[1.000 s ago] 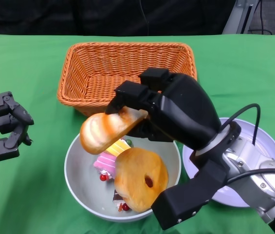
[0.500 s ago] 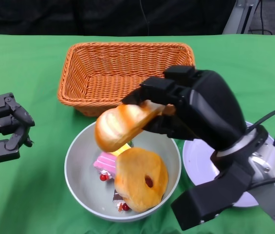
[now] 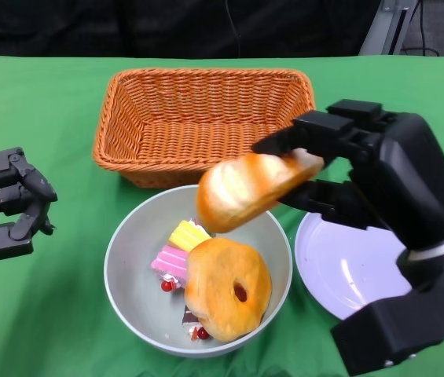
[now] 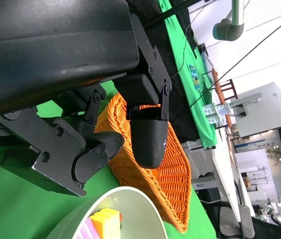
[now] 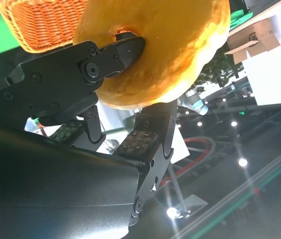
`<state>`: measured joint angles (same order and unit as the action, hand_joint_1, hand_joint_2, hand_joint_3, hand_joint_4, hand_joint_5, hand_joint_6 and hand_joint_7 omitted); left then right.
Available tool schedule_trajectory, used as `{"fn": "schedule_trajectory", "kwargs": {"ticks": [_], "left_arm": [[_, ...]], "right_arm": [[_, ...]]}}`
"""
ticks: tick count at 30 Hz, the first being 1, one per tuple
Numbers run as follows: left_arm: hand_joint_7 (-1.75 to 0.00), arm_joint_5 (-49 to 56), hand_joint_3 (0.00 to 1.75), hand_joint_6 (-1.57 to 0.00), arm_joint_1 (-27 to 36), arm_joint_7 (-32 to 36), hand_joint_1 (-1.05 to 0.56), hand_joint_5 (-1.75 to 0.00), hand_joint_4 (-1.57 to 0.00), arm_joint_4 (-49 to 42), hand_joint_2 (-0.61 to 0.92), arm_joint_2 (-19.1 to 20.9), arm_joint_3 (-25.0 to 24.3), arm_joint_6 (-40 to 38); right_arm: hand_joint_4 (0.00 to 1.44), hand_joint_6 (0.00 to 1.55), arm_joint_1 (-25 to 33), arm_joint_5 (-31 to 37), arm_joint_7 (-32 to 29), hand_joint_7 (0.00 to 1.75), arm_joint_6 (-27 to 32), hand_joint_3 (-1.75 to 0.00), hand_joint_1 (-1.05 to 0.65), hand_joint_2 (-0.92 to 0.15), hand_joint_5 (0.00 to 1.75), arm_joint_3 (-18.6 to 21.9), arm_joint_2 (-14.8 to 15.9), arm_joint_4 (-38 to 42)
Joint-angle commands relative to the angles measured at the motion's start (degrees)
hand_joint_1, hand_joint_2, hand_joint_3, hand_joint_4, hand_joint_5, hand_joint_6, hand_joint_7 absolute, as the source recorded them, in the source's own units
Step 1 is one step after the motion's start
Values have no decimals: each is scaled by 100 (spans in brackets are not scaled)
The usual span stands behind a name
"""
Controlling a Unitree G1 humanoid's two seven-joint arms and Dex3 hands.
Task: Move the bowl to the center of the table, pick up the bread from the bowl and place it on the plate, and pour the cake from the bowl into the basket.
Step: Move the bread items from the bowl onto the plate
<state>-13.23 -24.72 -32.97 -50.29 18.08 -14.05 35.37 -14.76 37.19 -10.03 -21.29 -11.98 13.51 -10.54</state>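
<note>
**Bread held above bowl rim**

Right hand clamped on bread, lifted over the bowl at its 1 o'clock edge, beside the plate at 3 o'clock. Seen only from the right wrist: a finger hooked through the bread's hole. Left hand at 9 o'clock, fingers curled, holding nothing; its wrist view adds basket weave close by. Carried rightward toward the plate since a second ago. Second bread and cake lying in the bowl.
</note>
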Motion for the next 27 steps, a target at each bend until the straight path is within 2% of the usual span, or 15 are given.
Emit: {"fn": "schedule_trajectory", "kwargs": {"ticks": [1,8,10,16,17,20,25,27], "left_arm": [[-128,26,105,-82,-95,-1,2,-155,-82,-78,57,138,-26,76],[-128,10,104,-83,-120,-38,3,-155,-82,-115,57,127,-28,132],[-128,13,105,-83,-119,-20,3,-155,-82,-103,57,122,-25,117],[-128,-46,106,-84,-137,-85,4,-154,-83,-84,58,116,-36,41],[-128,-61,106,-83,-144,-105,5,-154,-83,-88,58,114,-41,36],[-128,-37,106,-84,-147,-85,5,-153,-83,-92,58,116,-41,82],[-128,-73,106,-84,-129,-103,5,-153,-84,-42,58,103,-55,30],[-127,-102,106,-84,-126,-120,4,-152,-83,-32,57,100,-63,-28]], "right_arm": [[84,94,192,-224,64,78,56,-3,-17,-86,146,265,66,-231],[78,90,646,-855,599,81,533,-5,-15,-88,152,600,15,-717],[79,89,792,-1046,776,84,769,-4,-15,-88,158,711,18,-864],[82,88,1070,-1368,1086,88,1156,-4,-12,-87,161,984,87,-954],[83,87,1141,-1434,1150,87,1231,-4,-12,-88,153,1037,96,-965],[83,86,1340,-1563,1291,86,1403,-4,-11,-88,146,1178,149,-947],[80,83,1580,-1867,1550,84,1737,-4,-7,-90,141,1365,185,-939],[76,83,1662,-2005,1668,83,1888,-5,-6,-91,146,1457,204,-926]]}}
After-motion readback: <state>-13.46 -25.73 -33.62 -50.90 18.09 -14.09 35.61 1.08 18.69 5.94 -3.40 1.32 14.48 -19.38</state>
